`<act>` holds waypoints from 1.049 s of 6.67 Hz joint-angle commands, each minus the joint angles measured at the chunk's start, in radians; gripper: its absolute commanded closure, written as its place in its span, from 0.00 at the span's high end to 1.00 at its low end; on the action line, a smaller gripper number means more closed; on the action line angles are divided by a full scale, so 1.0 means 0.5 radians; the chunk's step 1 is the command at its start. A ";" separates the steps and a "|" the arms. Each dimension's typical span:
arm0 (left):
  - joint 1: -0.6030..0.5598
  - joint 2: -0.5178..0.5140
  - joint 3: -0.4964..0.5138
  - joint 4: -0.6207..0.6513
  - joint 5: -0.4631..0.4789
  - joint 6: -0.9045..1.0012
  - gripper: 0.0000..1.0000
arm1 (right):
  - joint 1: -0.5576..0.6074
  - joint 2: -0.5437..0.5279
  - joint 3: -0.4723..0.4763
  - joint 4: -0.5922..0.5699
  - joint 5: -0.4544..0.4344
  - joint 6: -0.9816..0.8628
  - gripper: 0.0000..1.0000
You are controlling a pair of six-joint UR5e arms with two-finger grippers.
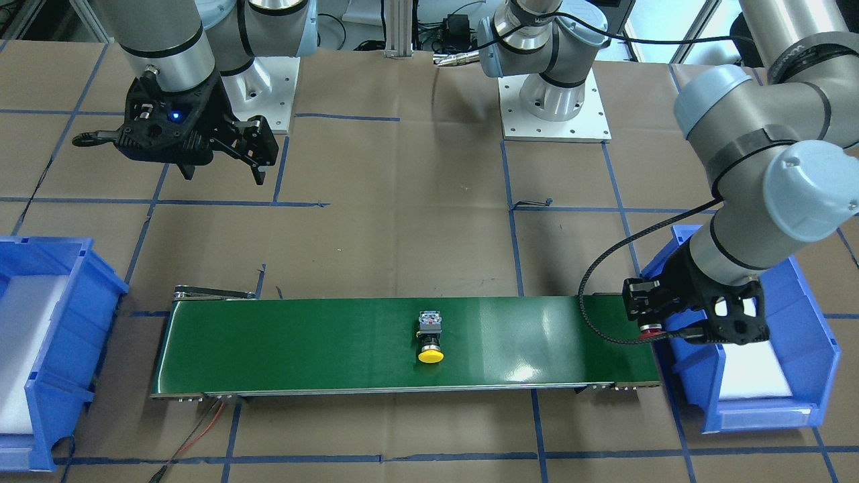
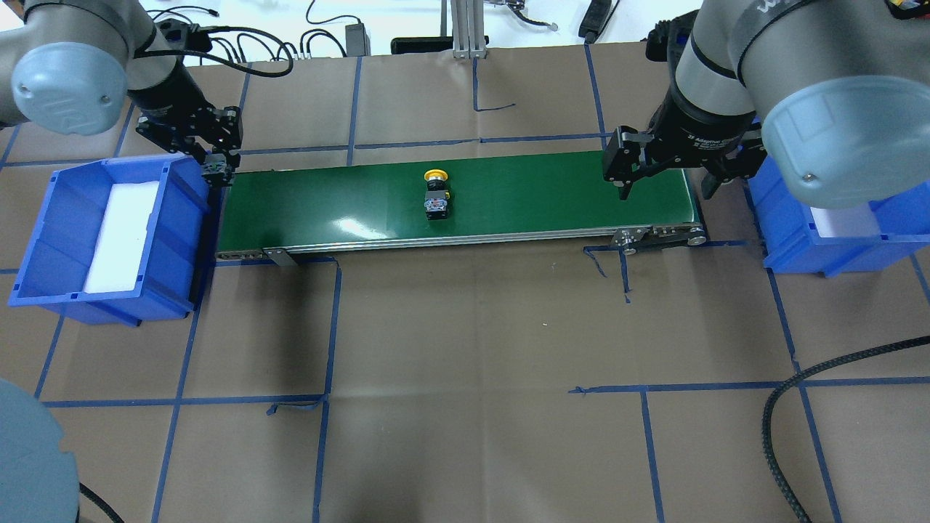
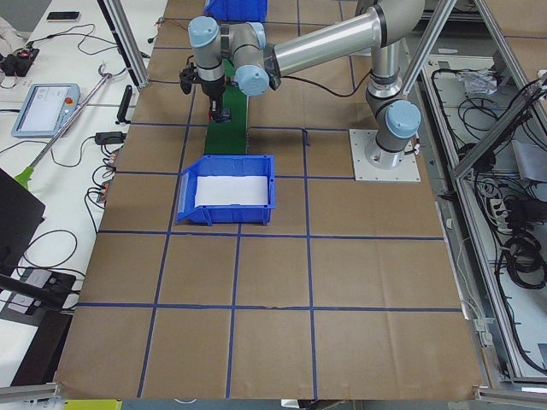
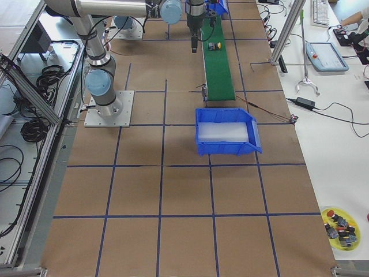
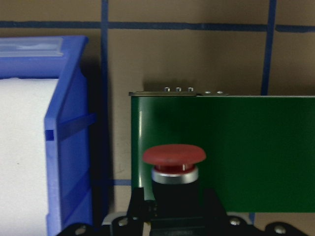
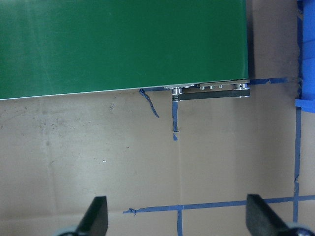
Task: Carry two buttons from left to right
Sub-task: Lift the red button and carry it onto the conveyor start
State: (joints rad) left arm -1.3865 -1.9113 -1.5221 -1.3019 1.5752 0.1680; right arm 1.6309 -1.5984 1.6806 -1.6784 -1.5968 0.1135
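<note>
At the table's left end, seen in the overhead view, sits the left blue bin, and just beside it at 3 o'clock the left gripper is clamped on the red button. The wrist camera shows the black body pinched between the fingers, with the cap pointing to the top of the picture.

The placing move turns on what lies under that button. It hangs over the very end of the green conveyor belt, inside the end edge and clear of the bin wall. The button does not touch the belt.

Further along, about mid-belt, the yellow button lies on its side. Its long axis runs across the belt, with the cap toward 12 o'clock.

Beyond it, the right gripper hangs over the table beside the belt's right end with its fingers spread wide and nothing between them. The yellow button lies at 9 o'clock from this gripper and roughly midway between the two arms. Just beside the belt's right end sits the right blue bin.

The left wrist camera and the front camera show the grip on the red button. The right wrist camera sees bare belt and paper, with no button.
</note>
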 commanded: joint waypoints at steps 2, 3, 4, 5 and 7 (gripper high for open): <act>-0.031 -0.065 -0.259 0.387 0.000 0.007 0.11 | -0.001 0.000 0.001 0.003 -0.003 0.000 1.00; -0.028 -0.074 -0.348 0.519 0.000 0.011 0.11 | -0.001 0.000 -0.002 0.000 0.000 0.000 1.00; -0.028 -0.089 -0.373 0.560 0.003 0.038 0.11 | -0.001 0.000 -0.002 0.000 0.000 0.000 1.00; -0.028 -0.092 -0.377 0.564 0.006 0.075 0.12 | -0.001 0.000 -0.002 0.003 0.000 0.000 1.00; -0.028 -0.098 -0.377 0.567 0.007 0.069 0.36 | -0.001 0.000 -0.005 0.003 0.009 0.018 1.00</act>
State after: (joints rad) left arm -1.4006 -1.9584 -1.7094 -1.0205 1.5783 0.2032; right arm 1.6306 -1.5984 1.6787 -1.6775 -1.5959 0.1156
